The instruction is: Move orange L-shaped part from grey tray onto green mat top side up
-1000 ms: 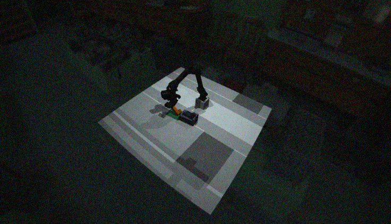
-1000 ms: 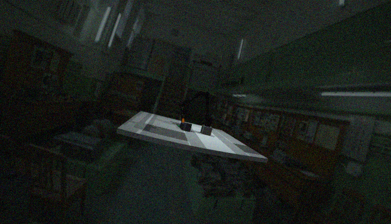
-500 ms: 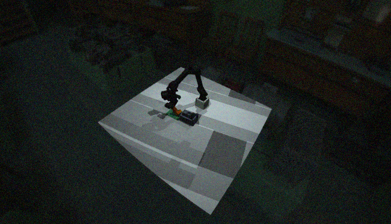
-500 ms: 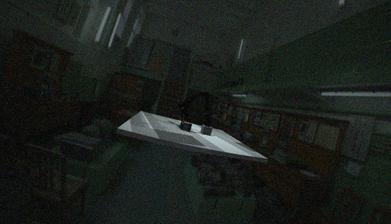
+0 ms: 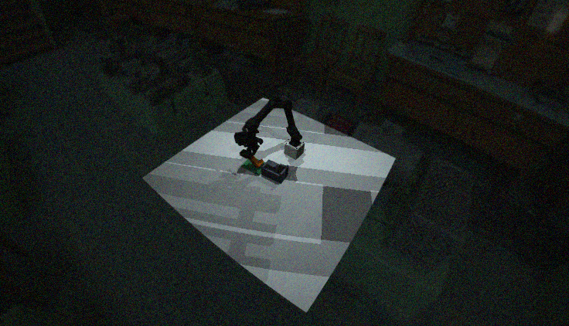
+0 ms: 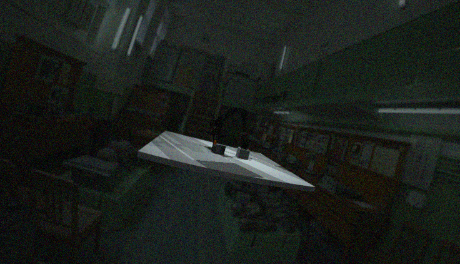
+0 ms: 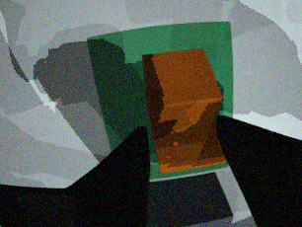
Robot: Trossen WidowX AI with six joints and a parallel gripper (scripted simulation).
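Since the orange L-shaped part is out of the grey tray and over the green mat, the pressing, pinching and lifting look done. The claw stands partly open, its fingers on either side of the part without gripping it; whether one finger brushes the part, the pictures cannot settle. Nor is it plain that the part lies fully flat, or that its top side is up. What seems left is to let it settle, if it has not, and draw the claw away without dragging it. Counted: one part, one tray, one mat, and one claw with two fingers, on one counter.
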